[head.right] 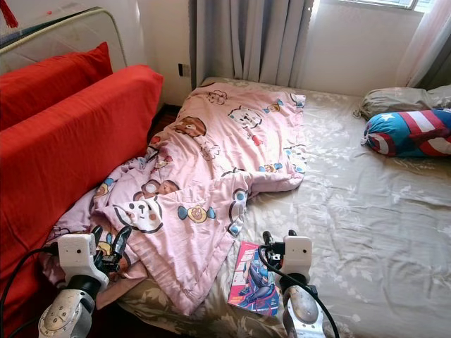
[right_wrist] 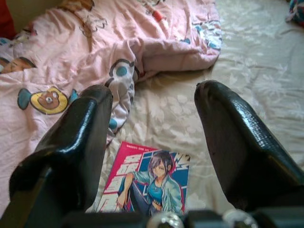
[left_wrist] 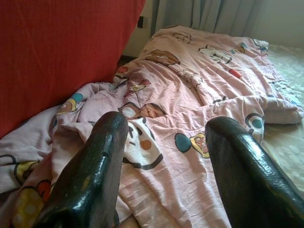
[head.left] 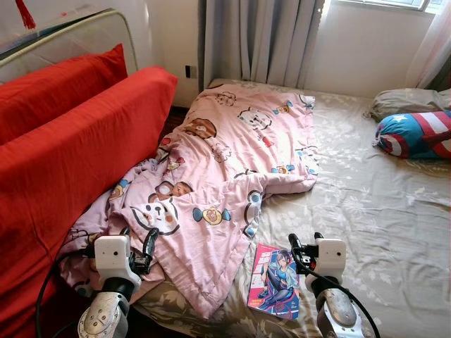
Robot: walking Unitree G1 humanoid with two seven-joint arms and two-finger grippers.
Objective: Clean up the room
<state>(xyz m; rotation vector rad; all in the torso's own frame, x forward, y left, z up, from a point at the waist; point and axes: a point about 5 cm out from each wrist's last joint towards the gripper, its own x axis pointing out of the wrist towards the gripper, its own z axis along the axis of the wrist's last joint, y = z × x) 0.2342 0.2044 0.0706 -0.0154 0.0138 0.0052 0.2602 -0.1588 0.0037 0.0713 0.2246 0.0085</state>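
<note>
left arm: silver, raised at lower left, wrist pointing forward
left end effector [head.left: 141, 248]: two black fingers [left_wrist: 90, 175] spread apart, nothing between them
right arm: silver, raised at lower right, wrist pointing forward
right end effector [head.left: 304, 248]: black fingers [right_wrist: 242, 137] spread wide, nothing gripped
both: level with each other, well apart

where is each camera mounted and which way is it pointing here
Left and right eye views: on the head, looking down at the bed; both arms show, left gripper and right gripper open.
Left wrist view: along its fingers at the pink quilt.
Right wrist view: along its fingers at the magazine.
All share the quilt.
</note>
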